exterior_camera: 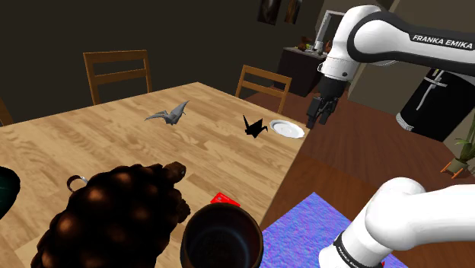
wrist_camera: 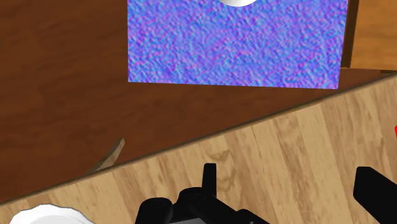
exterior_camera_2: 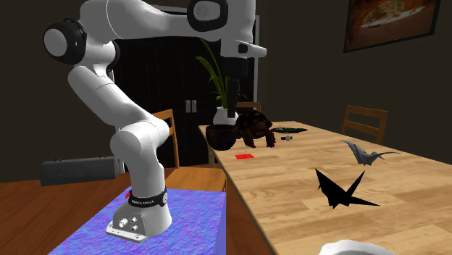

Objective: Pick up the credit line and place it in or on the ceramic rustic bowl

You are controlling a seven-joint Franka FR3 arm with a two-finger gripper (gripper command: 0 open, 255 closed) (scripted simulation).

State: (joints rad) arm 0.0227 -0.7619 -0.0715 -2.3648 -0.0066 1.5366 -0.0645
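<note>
Near the white plate (exterior_camera: pixel 288 129), the claw (exterior_camera: pixel 317 114) hangs; the wrist view shows its fingers (wrist_camera: pixel 209 179) apart.

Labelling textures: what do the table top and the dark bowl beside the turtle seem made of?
The table top looks like pale wood with a matt finish: grain lines and plank seams show. The dark bowl may be glazed ceramic: brown-black, with a faint sheen on its rim, though the look leaves that open.
</note>
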